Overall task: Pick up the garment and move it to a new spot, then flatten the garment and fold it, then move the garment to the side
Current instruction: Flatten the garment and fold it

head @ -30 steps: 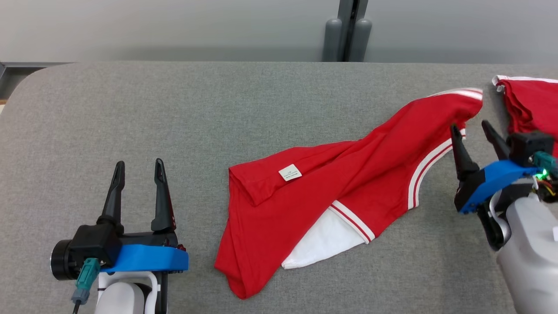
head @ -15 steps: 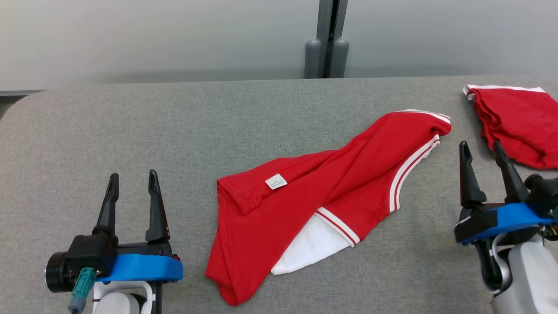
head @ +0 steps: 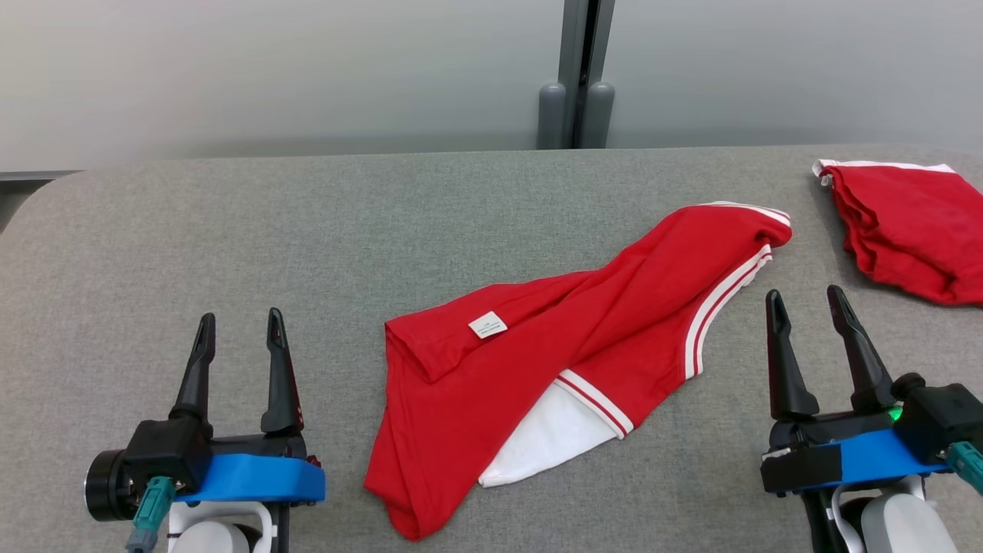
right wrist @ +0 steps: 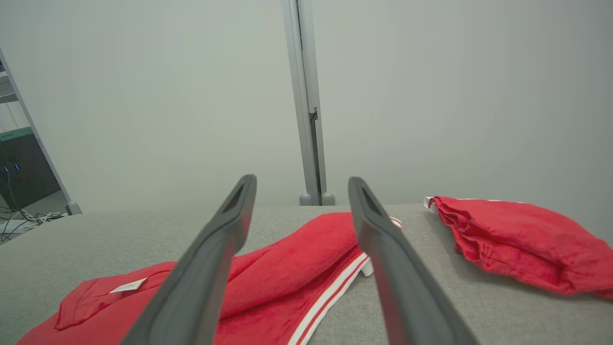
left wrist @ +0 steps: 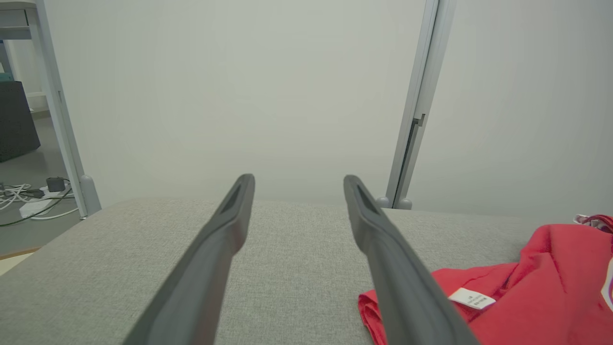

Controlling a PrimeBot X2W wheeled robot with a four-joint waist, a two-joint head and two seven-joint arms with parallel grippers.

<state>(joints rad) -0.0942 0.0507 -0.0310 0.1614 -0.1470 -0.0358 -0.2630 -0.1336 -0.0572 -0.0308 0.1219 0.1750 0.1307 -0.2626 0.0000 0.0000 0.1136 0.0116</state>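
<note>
Since red shirt (head: pixel 537 361) lies diagonal, its striped end (head: pixel 749 219) is nearest right gripper (head: pixel 803 293). Left gripper (head: pixel 241 316) and right: both spread wide, empty.

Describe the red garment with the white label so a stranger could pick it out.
Start at the grey table. Near its middle lies a loosely spread red garment. Unlike the red bundle at the far right, it shows a small white label and a white patch at its lower edge.
</note>
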